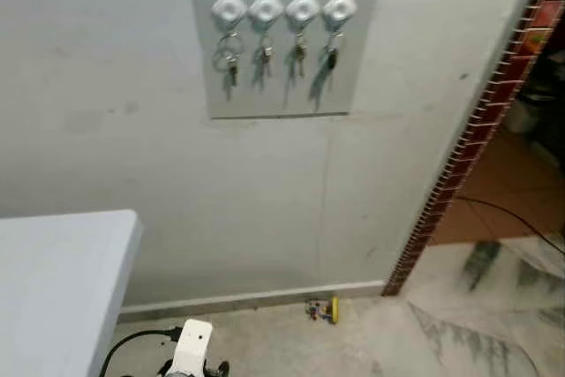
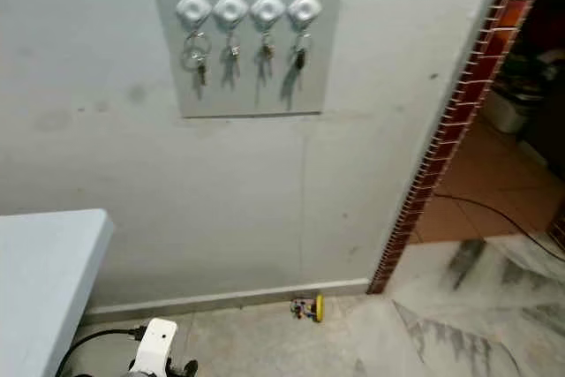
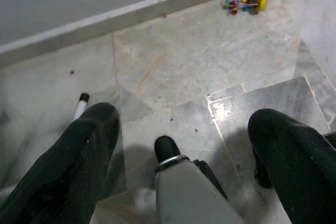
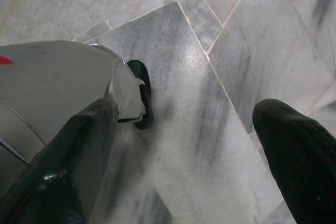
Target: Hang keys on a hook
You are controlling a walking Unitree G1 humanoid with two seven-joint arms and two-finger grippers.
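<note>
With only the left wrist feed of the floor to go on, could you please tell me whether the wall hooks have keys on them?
Observer: No, I can't tell from that feed; it shows the floor and the foot of the wall, not the hooks.
Operator: Thank you. Is the right gripper carrying anything?
Observer: No, the right gripper is open and empty, pointing down at the grey marble floor.
Operator: And what is on the robot's left?
Observer: A pale, flat-topped table stands there, by the wall.
</note>
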